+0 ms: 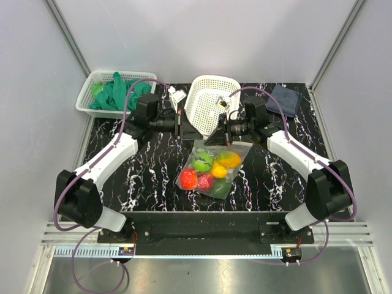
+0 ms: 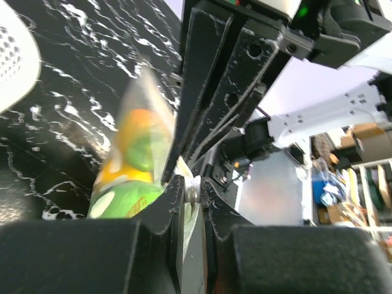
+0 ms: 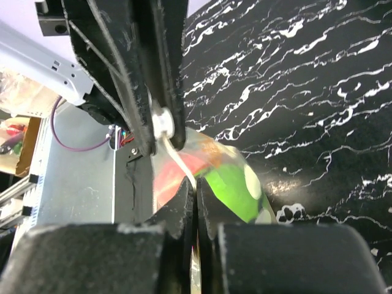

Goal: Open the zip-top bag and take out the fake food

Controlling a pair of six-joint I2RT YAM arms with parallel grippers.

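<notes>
Pins bag [image 1: 214, 165] mid-table beside basket [image 1: 202, 107], food [image 1: 204, 164] inside, with left gripper [image 2: 193, 191] and right gripper [image 3: 195, 191] both clamped on its top edge, and risks film slipping out or zip staying shut if either pinches both walls.

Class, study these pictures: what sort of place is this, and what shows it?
Most likely a robot test bench in a lab: two robot arms mounted at a black marbled table, plain white walls around it, and a practice prop, a clear bag of toy food.
</notes>
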